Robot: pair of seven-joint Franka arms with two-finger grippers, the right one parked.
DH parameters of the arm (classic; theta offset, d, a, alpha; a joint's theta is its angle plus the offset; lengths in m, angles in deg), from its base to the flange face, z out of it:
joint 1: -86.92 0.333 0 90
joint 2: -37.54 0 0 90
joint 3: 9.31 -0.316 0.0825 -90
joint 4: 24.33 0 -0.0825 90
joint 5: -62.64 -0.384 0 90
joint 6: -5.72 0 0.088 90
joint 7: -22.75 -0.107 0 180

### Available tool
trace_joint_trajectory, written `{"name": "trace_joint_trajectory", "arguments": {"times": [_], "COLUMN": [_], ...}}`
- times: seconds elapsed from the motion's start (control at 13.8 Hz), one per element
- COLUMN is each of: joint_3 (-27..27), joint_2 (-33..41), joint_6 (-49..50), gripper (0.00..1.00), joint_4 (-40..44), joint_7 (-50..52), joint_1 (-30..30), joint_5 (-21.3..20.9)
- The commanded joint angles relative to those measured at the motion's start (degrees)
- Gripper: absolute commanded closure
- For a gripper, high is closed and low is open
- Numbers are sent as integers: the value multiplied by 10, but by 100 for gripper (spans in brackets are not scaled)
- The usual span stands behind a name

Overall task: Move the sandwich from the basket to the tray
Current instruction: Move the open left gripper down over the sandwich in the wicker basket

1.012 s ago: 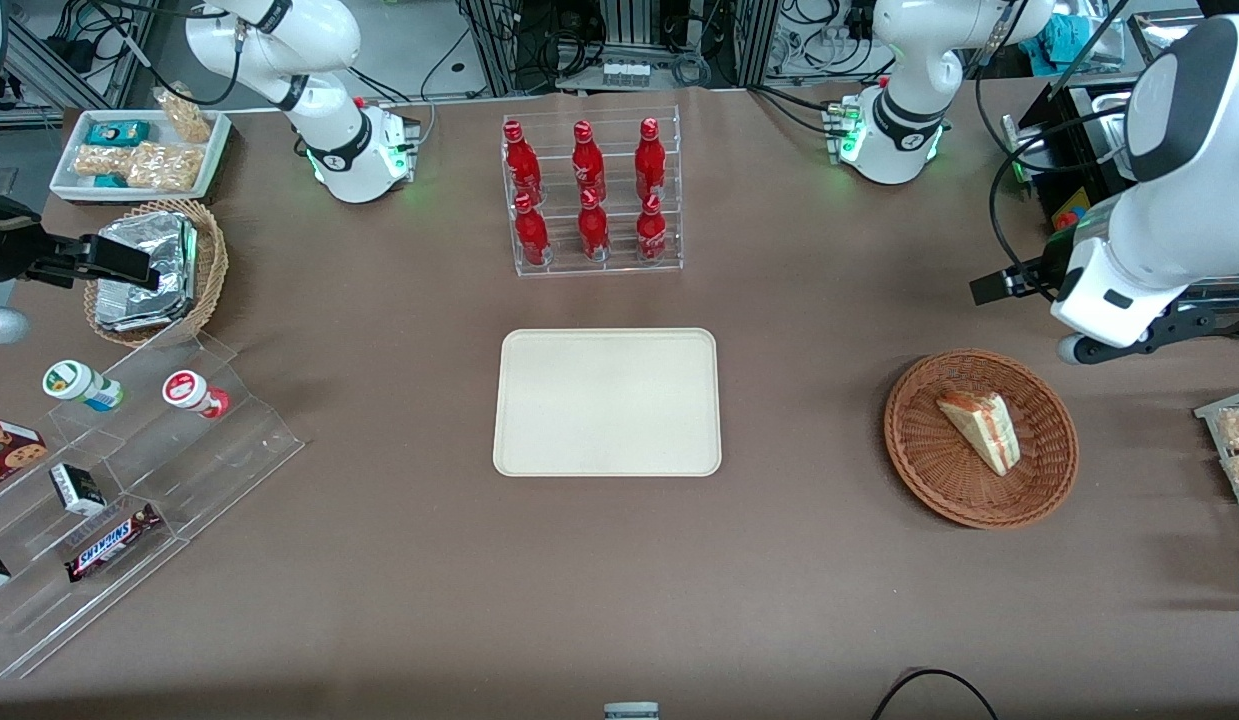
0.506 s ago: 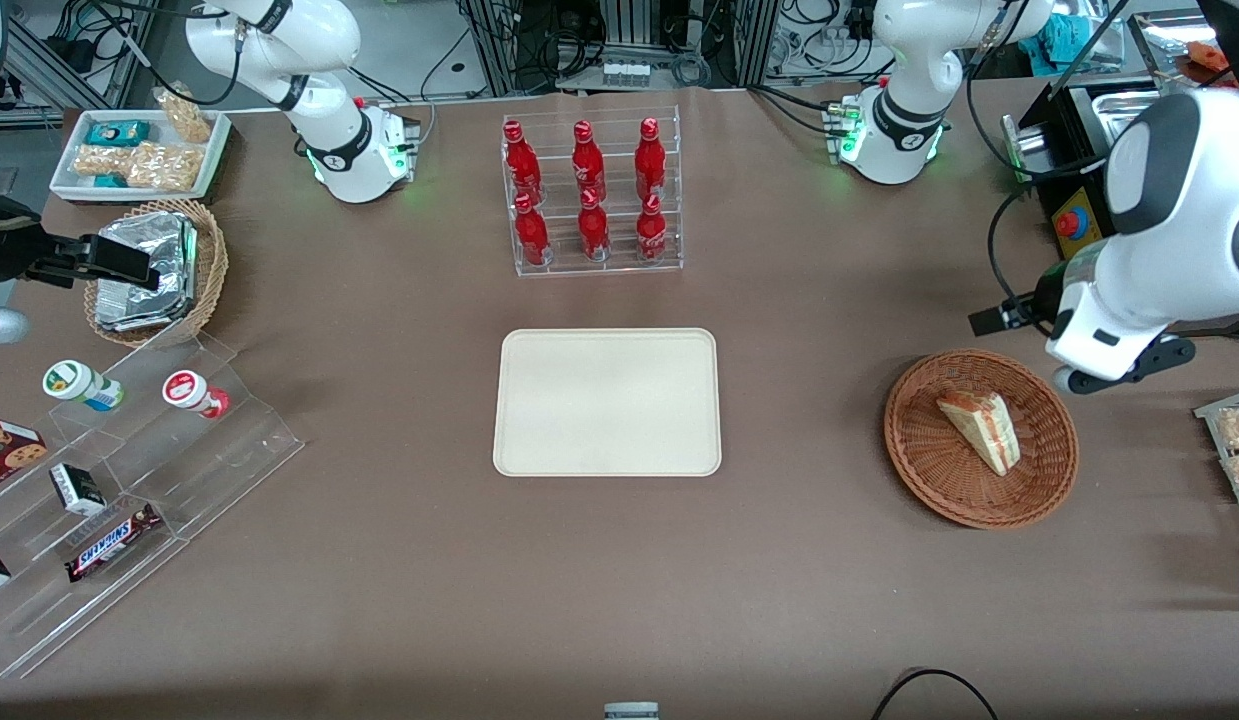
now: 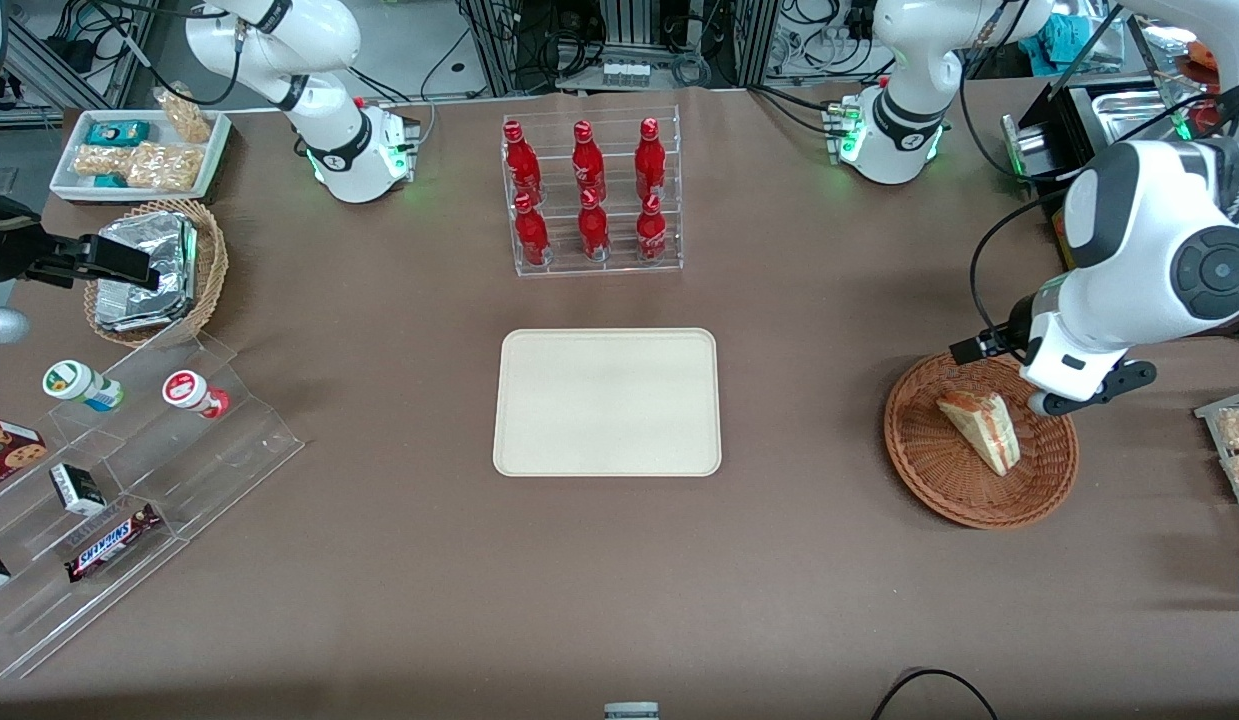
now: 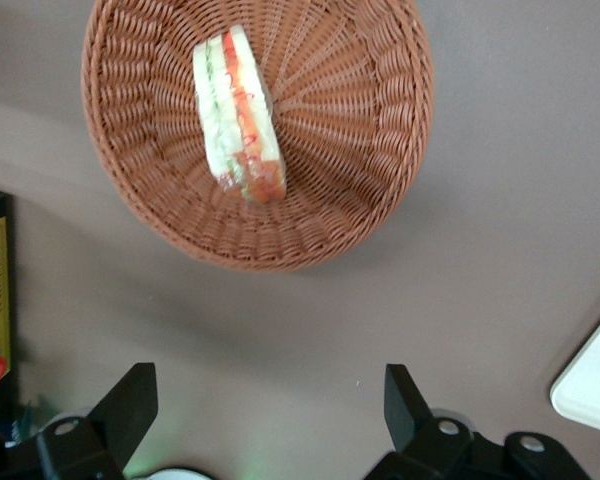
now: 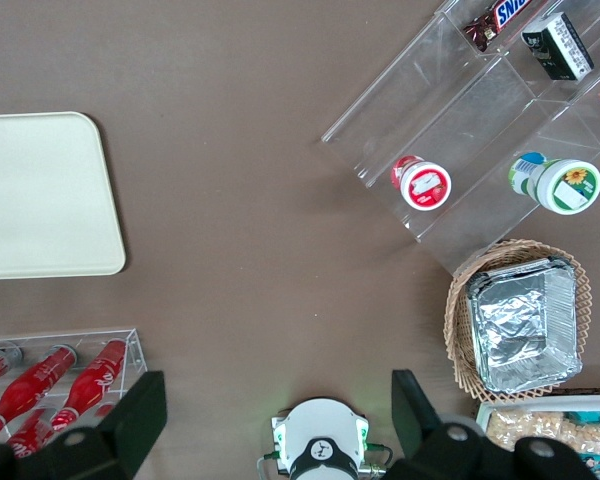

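The sandwich, a pale wedge with red and green layers, lies in the shallow reddish-brown basket. The left wrist view shows the sandwich on its side in the basket. My left gripper is open, its black fingertips wide apart with only bare table between them, apart from the basket. From the front, the gripper's hand hovers over the basket rim that is farther from the front camera. The cream tray lies bare at the table's middle, and one corner of the tray shows at the wrist.
A clear rack of red bottles stands farther from the front camera than the tray. A stepped acrylic stand with snacks, a tan basket of foil packs and a white snack tray lie toward the parked arm's end. Another snack container sits beside the basket.
The left arm has swung down and nearer to the front camera, bringing its hand from beside the basket to above its rim. The sandwich, basket and tray have not moved.
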Motion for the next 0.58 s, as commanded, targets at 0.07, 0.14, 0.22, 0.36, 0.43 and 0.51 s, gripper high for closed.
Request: {"name": "trace_joint_trajectory", "arguments": {"times": [0.07,0.14,0.22,0.36,0.43,0.51], "joint_3": [1,1,1,1,1,1], "joint_2": [4,1,-1,-8,-9,-13], "joint_6": [-31,-32,-39,-50,-56,-62], "gripper": [0,0,0,0,0,0], "joint_4": [-25,-25,-25,-25,-25,-25], "joint_7": [10,11,12,18,26,31], "joint_1": [0,0,1,3,4,4], "joint_5": [-6,-6,-6,-5,-6,-6]}}
